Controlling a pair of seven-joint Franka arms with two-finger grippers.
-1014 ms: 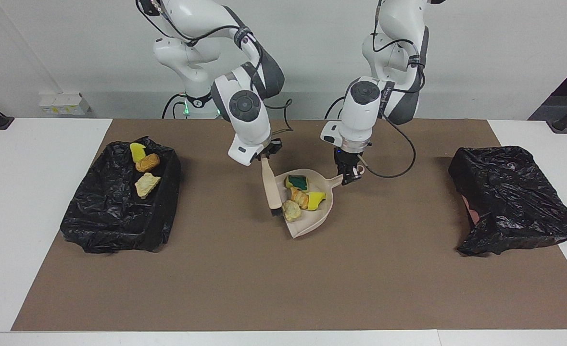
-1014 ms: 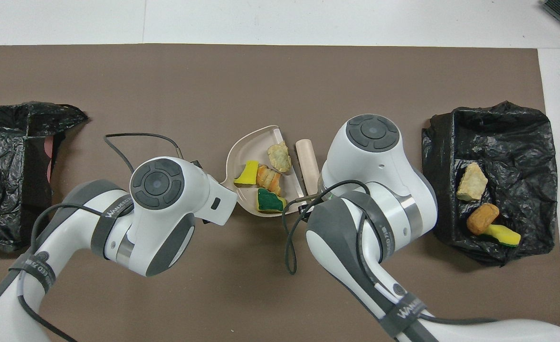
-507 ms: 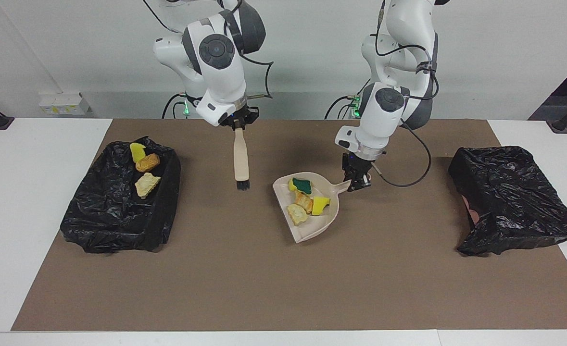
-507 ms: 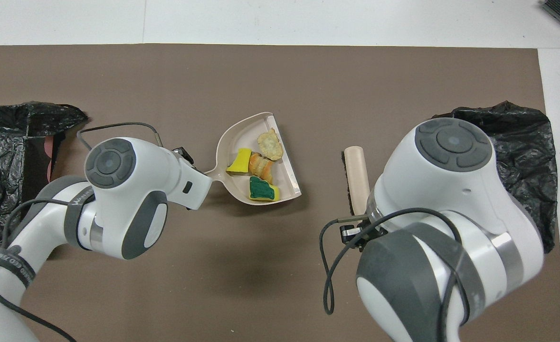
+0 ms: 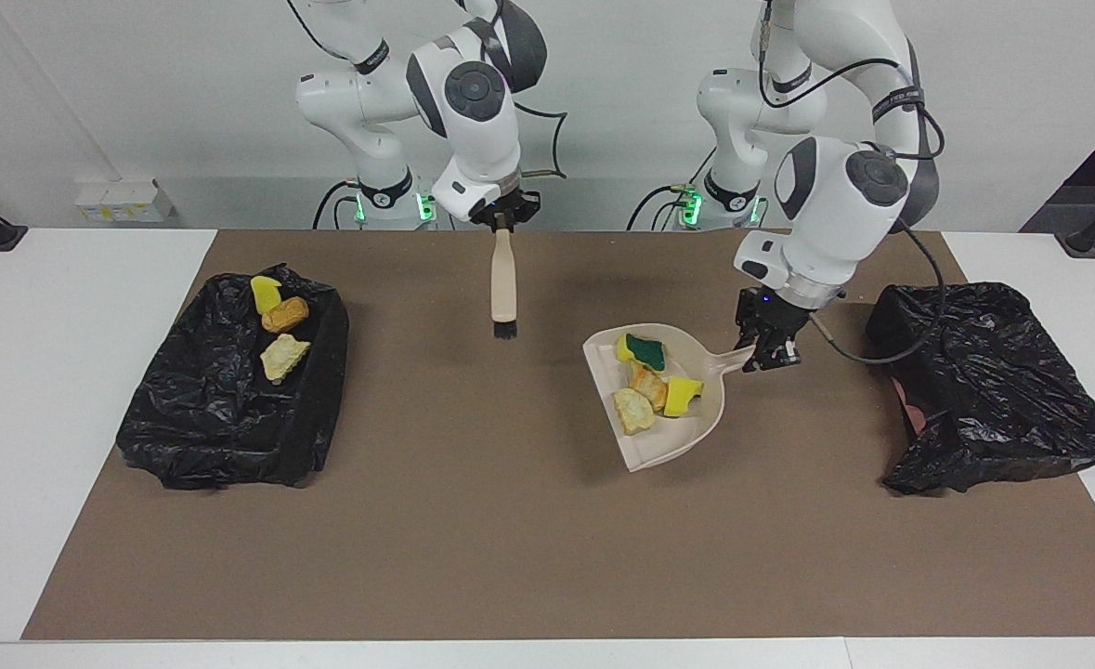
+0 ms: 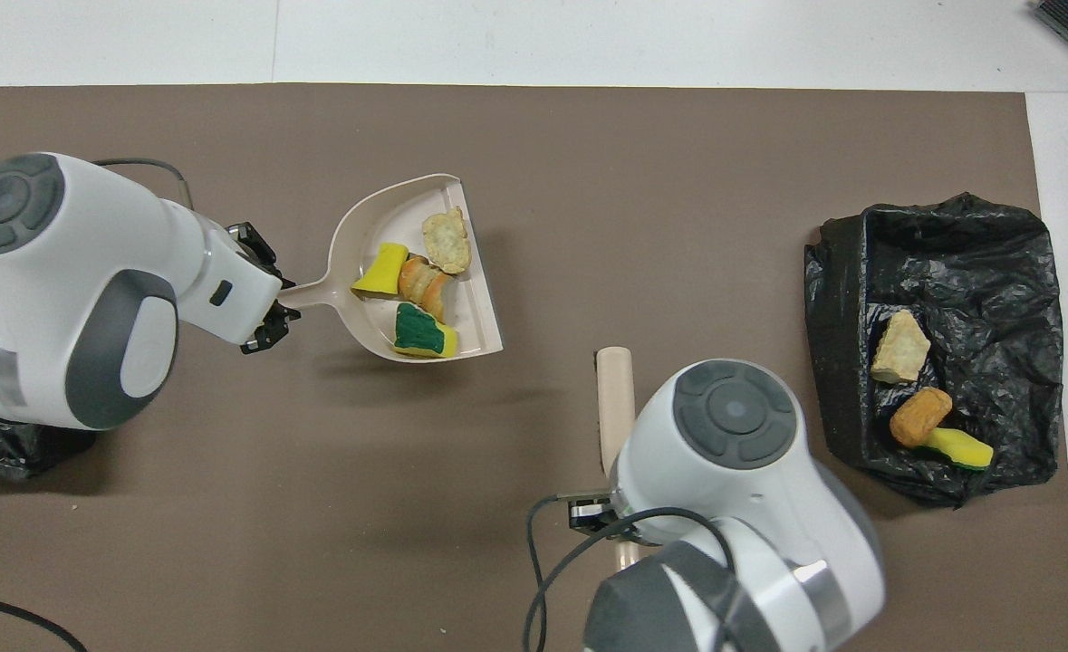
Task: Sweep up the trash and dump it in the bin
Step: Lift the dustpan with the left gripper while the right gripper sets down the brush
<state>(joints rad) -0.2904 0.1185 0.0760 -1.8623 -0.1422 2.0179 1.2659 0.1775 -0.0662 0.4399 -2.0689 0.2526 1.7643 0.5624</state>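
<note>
A: Facing view first: where is the dustpan (image 5: pixel 672 437)?

B: Raised over the brown mat (image 5: pixel 510 557), between the two black bags. The left gripper (image 5: pixel 768 351) is clamped on its handle, and it casts a shadow on the mat beneath.

A: And the trash (image 5: pixel 651 381)?

B: Four scraps lie in the dustpan: a green-backed sponge piece (image 6: pixel 423 331), a plain yellow one (image 6: pixel 380 271) and two bread-like chunks between them. Three more scraps (image 5: pixel 280 325) lie in the black bag (image 5: pixel 231 409) at the right arm's end of the table, well apart from the dustpan.

A: The other bag?

B: The second black bag (image 5: pixel 993 400) sits at the left arm's end, near the dustpan's handle; I can't see anything inside it.

A: The right gripper (image 5: pixel 504 221)?

B: Closed on the top of a brush (image 5: pixel 504 288), which is held roughly level, bristles down, clear of the mat and beside the dustpan toward the right arm's end.
</note>
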